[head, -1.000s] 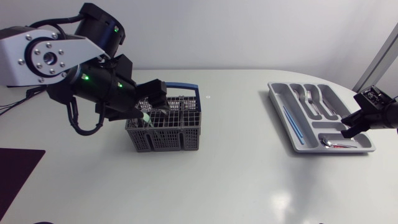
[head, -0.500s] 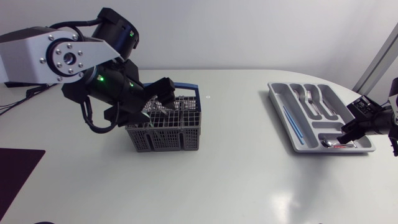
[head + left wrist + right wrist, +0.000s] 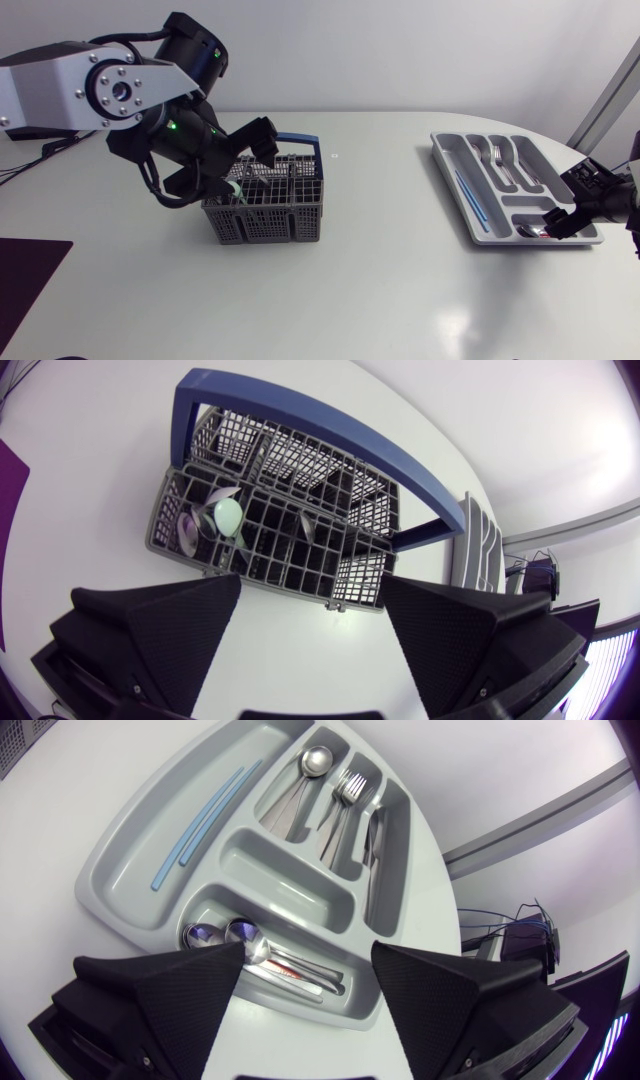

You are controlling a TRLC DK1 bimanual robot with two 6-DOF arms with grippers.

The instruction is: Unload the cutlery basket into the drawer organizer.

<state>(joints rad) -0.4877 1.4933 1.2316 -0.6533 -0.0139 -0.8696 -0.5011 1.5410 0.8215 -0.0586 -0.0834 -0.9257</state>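
Above the basket (image 3: 265, 205), on the left half of the table (image 3: 380, 290), the left gripper (image 3: 310, 578) hung with its fingers spread wide and nothing between them. The left wrist view looked down at a slant into the grid. A green piece (image 3: 228, 515) stood in a corner cell with a lilac piece (image 3: 190, 530) just beside it, and a thin grey piece (image 3: 305, 525) stood in a cell nearer the middle. The blue handle (image 3: 320, 430) arched over the far side. Well apart, at the table's right end, the organizer (image 3: 455, 165) already held blue sticks (image 3: 200, 820) in its long compartment, a spoon, forks and a knife in the three narrow ones, and small spoons (image 3: 255, 955) in the end compartment; its middle compartment was bare. The right gripper (image 3: 307, 947) sat at that end compartment, fingers likewise wide and empty. I judged the unloading partly done, with the step in hand being the left arm's next pick. That pick would call for shifting toward the corner cell, lining the fingers either side of the green piece, coming down without catching the grid walls or the handle, and closing only on what stood proud of the cell.
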